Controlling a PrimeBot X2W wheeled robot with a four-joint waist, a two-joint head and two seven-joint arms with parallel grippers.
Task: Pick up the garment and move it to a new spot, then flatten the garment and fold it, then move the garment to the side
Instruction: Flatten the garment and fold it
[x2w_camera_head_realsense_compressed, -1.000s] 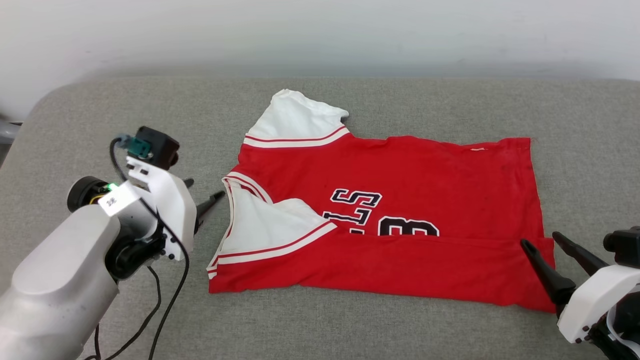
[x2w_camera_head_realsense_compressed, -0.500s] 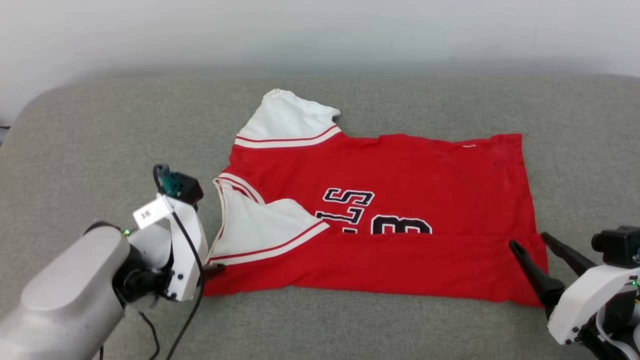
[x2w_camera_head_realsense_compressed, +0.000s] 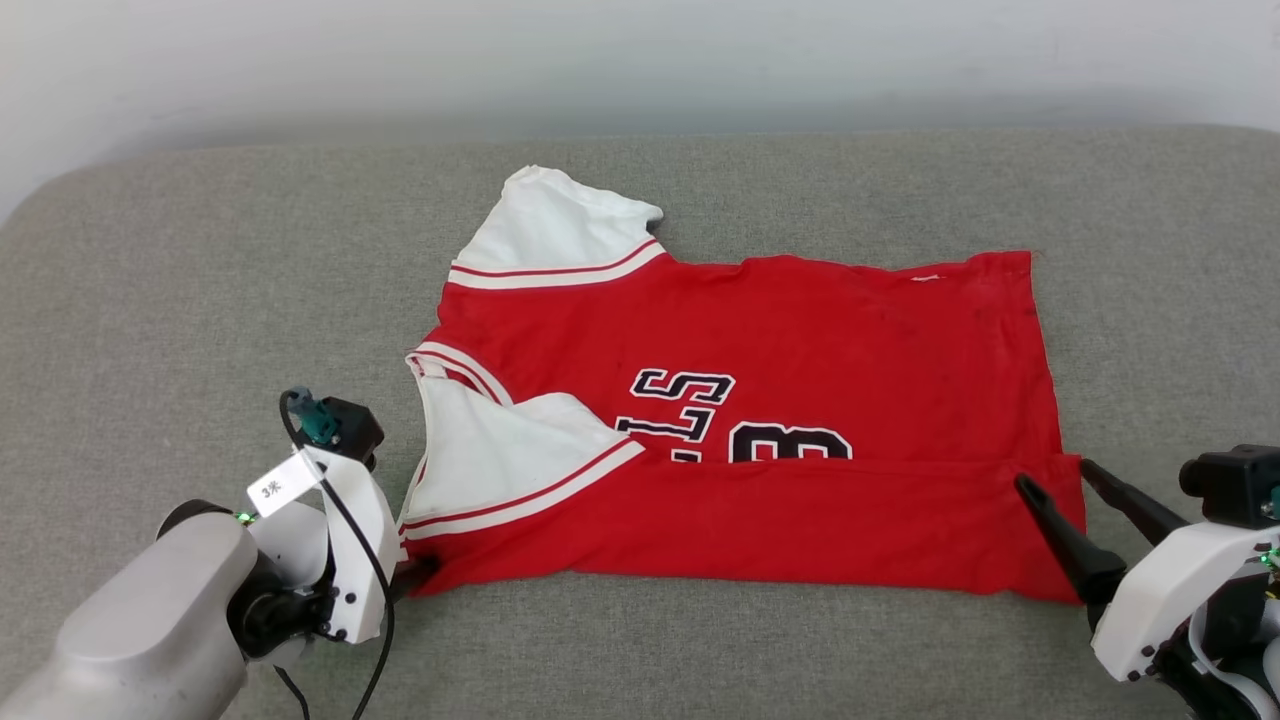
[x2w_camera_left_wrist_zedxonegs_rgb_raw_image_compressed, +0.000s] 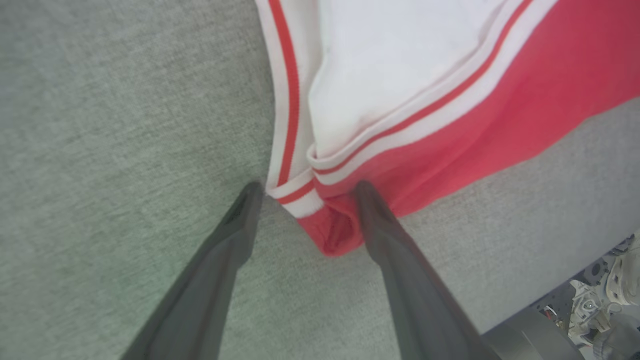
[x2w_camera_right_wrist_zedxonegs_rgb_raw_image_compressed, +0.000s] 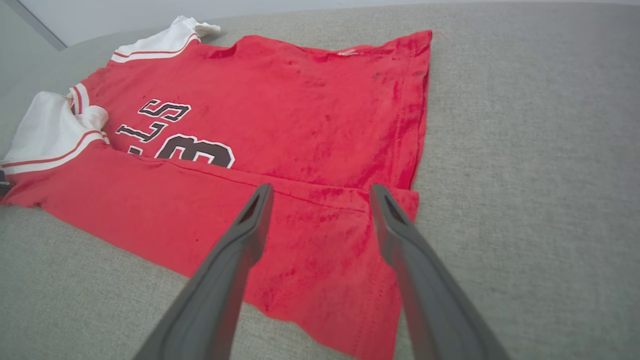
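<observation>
- A red jersey (x2w_camera_head_realsense_compressed: 800, 330) with white sleeves lies spread on a grey upholstered cushion (x2w_camera_head_realsense_compressed: 200, 300), roughly in the middle, with its neck towards the robot's left and its hem towards the robot's right.
- It looks flattened. The body is smooth, with only small wrinkles along the far edge.
- One fold appears to be done. The near long edge is turned up as a folded red band (x2w_camera_head_realsense_compressed: 750, 525) across the front, hiding the lower part of the black lettering (x2w_camera_head_realsense_compressed: 685, 395) and number (x2w_camera_head_realsense_compressed: 790, 445).
- The near sleeve (x2w_camera_head_realsense_compressed: 500, 440) is laid inward on top of the chest. The far sleeve (x2w_camera_head_realsense_compressed: 550, 225) sticks out flat past the far edge and is not folded in.
- The left gripper (x2w_camera_left_wrist_zedxonegs_rgb_raw_image_compressed: 307, 186) is low at the jersey's near left corner. Its jaws are wide and straddle the striped trim and the red corner, with no cloth pinched.
- The right gripper (x2w_camera_head_realsense_compressed: 1052, 474) hovers over the near right corner, by the hem end of the folded band. Its jaws are also wide and hold nothing.
- Judged from this layout, the folding is under way but unfinished. A likely next step is to grasp both near corners for another fold.
- The last step, moving the folded jersey to the side, has not begun.
</observation>
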